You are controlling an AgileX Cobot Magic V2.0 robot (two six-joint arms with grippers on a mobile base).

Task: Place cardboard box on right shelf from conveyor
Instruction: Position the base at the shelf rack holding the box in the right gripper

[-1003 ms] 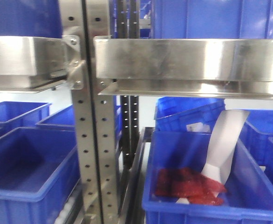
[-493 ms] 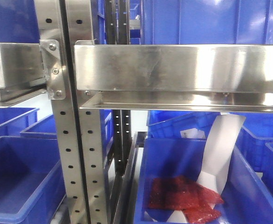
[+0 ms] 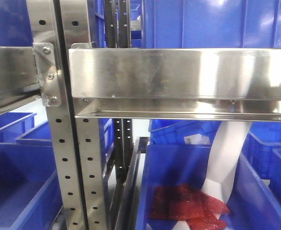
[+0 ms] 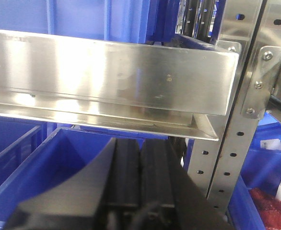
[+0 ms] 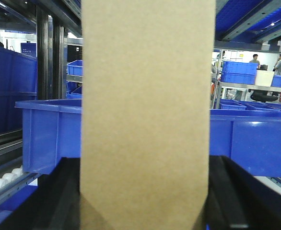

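Box: cardboard box (image 5: 147,110) upright, plain tan, fills the middle of the rt wrist view. It is off any surface and carried only by the jaws.
Right jaws: right gripper (image 5: 145,196) spread to box width. Black fingers (image 5: 44,196) clamp the box's lower part on both sides.
Left jaws: left gripper (image 4: 139,148) pressed together, nothing btwn them. It sits under the lip of a steel rail (image 4: 107,72); can't tell which shelf that is.
Shelf: right shelf (image 3: 179,74) has its polished front rail running from the perforated uprights (image 3: 83,143) to the rt edge of the front view. Blue crate (image 3: 212,24) on top.
Under shelf: lower bin (image 3: 179,163) holds red packets (image 3: 188,208) near its front edge, w/ a white sheet (image 3: 227,163) leaning up behind them.
Behind box: far bins (image 5: 255,143), blue. White rollers (image 5: 1,184) at lower left.
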